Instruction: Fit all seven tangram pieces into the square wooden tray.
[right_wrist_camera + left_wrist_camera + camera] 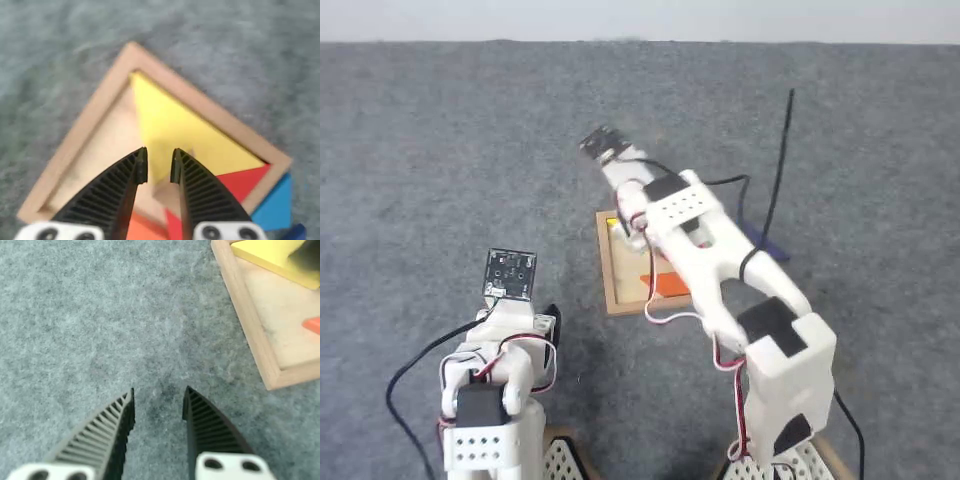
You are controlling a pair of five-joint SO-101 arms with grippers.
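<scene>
Right end effector (157, 165) hung directly over the yellow triangle (190, 135) lying in the square wooden tray (247, 315). Its fingers were narrowly parted and grasped nothing. Left end effector (159, 390), released, stood over bare surface (100, 315), with the tray ahead and to one side. The right arm was judged nearer.

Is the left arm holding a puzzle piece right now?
No, its fingers stand apart over the grey carpet with nothing between them.
</scene>
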